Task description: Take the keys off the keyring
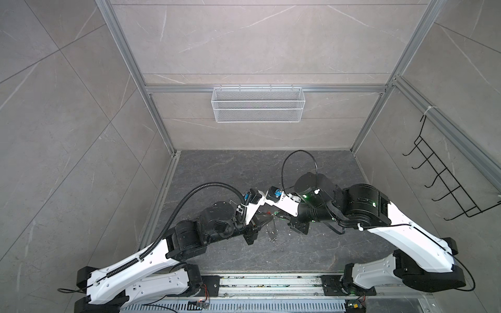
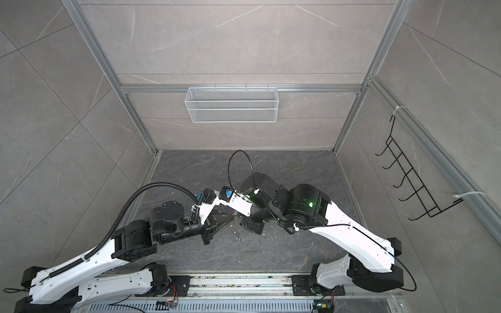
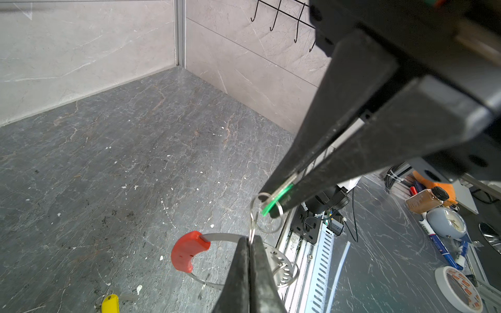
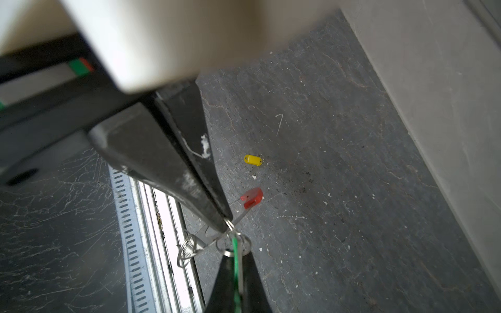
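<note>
Robot lab, test cell. Signs: box of grey stone-look wall panels (image 1: pixel 244 40) in bare aluminium frame (image 1: pixel 176 89); dark marble-look counter (image 1: pixel 230 173) inside. Left arm (image 1: pixel 130 271) and right arm (image 1: pixel 393 235) bolted on metal rail (image 1: pixel 271 283) at front, slotted cable duct (image 1: pixel 230 307) below. White mesh basket (image 1: pixel 257 108), black hook rack (image 1: pixel 446 171) on walls. Outside cell, workshop clutter: tape roll (image 3: pixel 458 287), brown bottle (image 3: pixel 425 199), small clock (image 3: pixel 447 220), markers (image 3: pixel 439 244).
</note>
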